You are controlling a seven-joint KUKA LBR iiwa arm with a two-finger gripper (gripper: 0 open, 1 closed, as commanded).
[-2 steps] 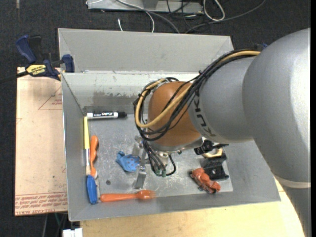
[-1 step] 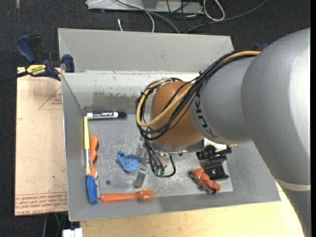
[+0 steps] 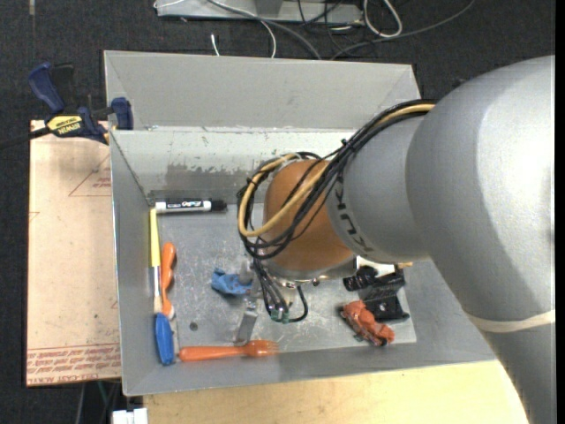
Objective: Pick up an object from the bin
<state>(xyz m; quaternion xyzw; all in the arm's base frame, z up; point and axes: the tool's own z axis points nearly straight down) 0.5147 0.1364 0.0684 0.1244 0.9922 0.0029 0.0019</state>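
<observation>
The big grey arm (image 3: 459,193) reaches into the bin (image 3: 131,237) from the right. On its side I can read the dark letters "KUK" (image 3: 340,217); the rest of the word curves away. Below the letters sits the orange cover (image 3: 296,223), wrapped round with yellow and black cables (image 3: 254,203).

The jaws hang low over the middle of the bin floor. From here I cannot tell whether they are open or closed, or whether they have hold of anything.

Nearest to them is a small crumpled blue piece (image 3: 231,283), lying just to their left on the floor. A long orange tool (image 3: 225,352) lies along the near wall just below them.

At the far left of the floor lies a black-and-white marker (image 3: 190,206); its white barrel carries print too small to read. A yellow stick (image 3: 153,237) runs down the left wall. Beside it are a short orange piece (image 3: 168,268) and, lower down, a blue one (image 3: 164,338). On the right side of the floor, well apart from the blue crumpled piece, a black part (image 3: 378,291) lies next to a red-orange one (image 3: 366,321).
</observation>
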